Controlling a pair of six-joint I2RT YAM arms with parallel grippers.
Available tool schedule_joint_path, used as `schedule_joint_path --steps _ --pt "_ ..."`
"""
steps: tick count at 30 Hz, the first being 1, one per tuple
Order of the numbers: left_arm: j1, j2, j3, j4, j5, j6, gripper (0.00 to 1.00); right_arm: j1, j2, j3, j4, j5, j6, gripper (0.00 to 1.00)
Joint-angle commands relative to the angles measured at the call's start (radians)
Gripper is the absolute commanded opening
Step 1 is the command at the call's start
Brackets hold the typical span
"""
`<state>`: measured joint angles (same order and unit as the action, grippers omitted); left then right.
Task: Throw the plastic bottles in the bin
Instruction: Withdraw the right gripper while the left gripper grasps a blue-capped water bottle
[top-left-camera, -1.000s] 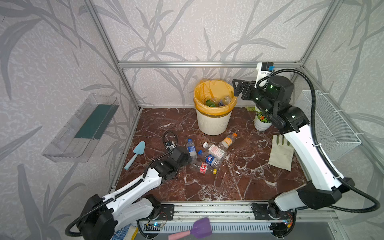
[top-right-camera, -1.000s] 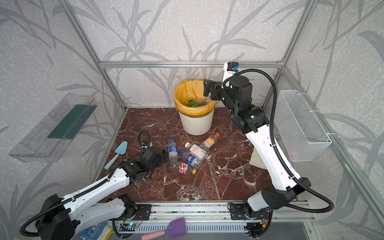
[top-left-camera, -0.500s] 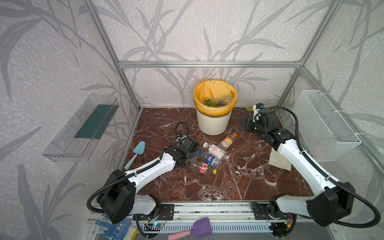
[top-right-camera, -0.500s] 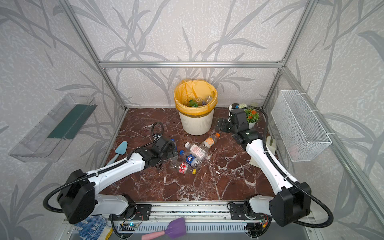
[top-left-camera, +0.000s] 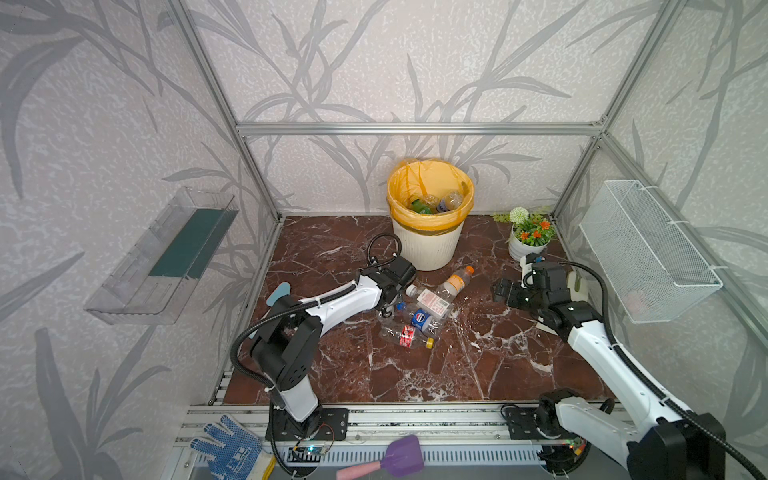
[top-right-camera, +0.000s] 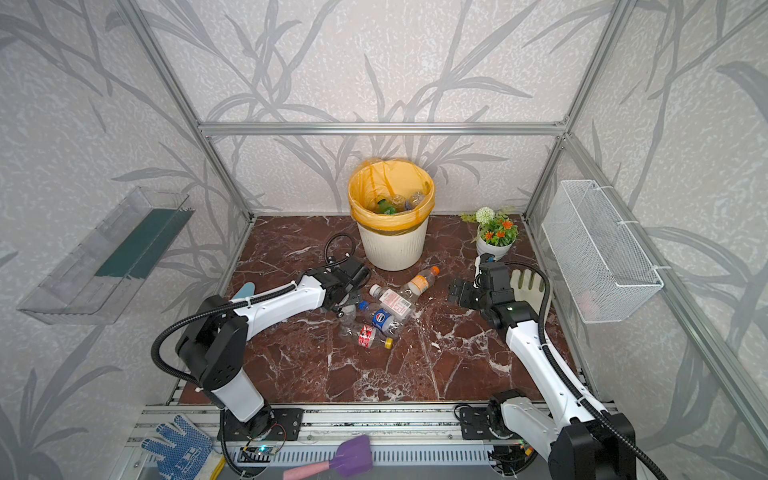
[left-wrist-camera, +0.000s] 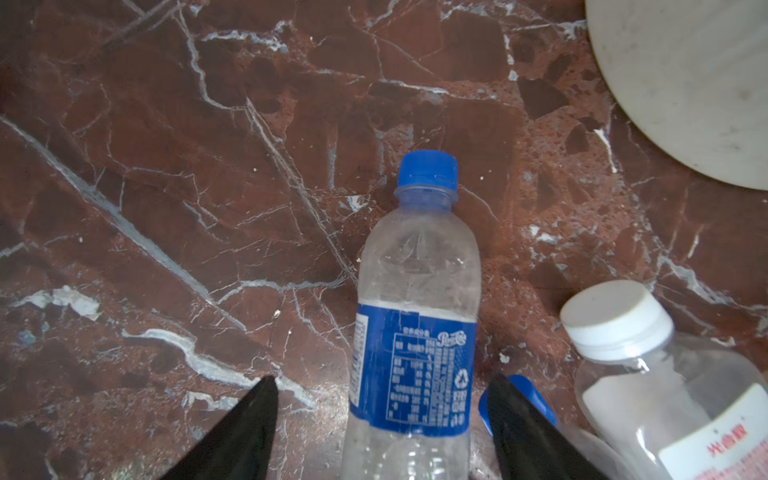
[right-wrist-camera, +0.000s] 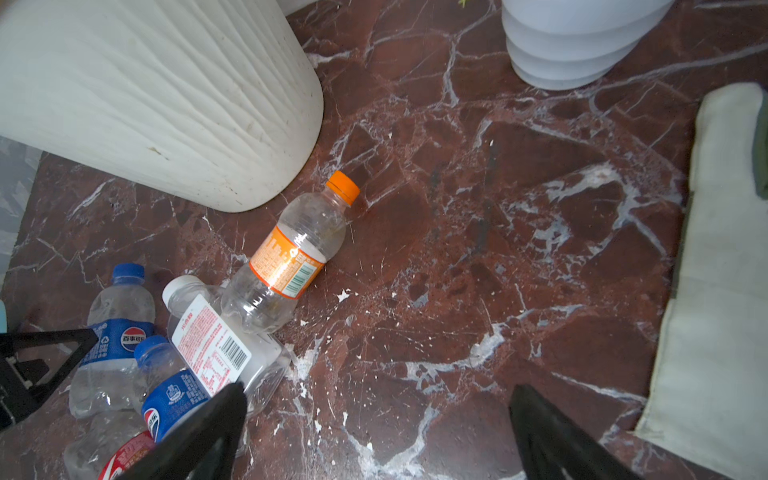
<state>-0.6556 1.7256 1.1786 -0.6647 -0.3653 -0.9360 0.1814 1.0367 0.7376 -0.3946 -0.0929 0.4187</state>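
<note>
The bin (top-left-camera: 428, 245) stands at the back middle and holds several plastic bottles (top-left-camera: 436, 203). More bottles lie in a pile in front of it: an orange-capped one (top-left-camera: 455, 282), a white-capped one (top-left-camera: 432, 297), a blue-labelled one (top-left-camera: 419, 320) and a red-labelled one (top-left-camera: 407, 336). My left gripper (top-left-camera: 388, 305) is low at the pile's left edge. In the left wrist view it (left-wrist-camera: 383, 377) straddles a blue-capped, blue-labelled bottle (left-wrist-camera: 415, 316), open, with a gap on each side. My right gripper (top-left-camera: 505, 291) hovers open over bare floor right of the pile (right-wrist-camera: 378, 387), holding nothing.
A white flower pot (top-left-camera: 525, 245) stands at the back right. A cream glove (top-left-camera: 577, 286) lies partly under the right arm. A wire basket (top-left-camera: 648, 253) hangs on the right wall and a clear shelf (top-left-camera: 166, 257) on the left wall. A teal spatula (top-left-camera: 276, 291) lies by the left arm.
The right arm has come down from above the bin to low over the floor on the right. The left arm has reached forward to the pile, and its open jaws now straddle the blue-capped bottle.
</note>
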Motion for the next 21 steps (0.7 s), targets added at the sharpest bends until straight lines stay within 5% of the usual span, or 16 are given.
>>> schedule_joint_path --steps 1,21 --pt "0.012 0.03 0.028 -0.05 -0.015 -0.01 0.75 -0.014 -0.022 -0.018 -0.024 -0.024 -0.005 0.99" --pt "0.102 0.14 0.071 -0.01 0.168 0.117 0.68 -0.043 0.064 0.006 -0.008 -0.042 0.032 0.99"
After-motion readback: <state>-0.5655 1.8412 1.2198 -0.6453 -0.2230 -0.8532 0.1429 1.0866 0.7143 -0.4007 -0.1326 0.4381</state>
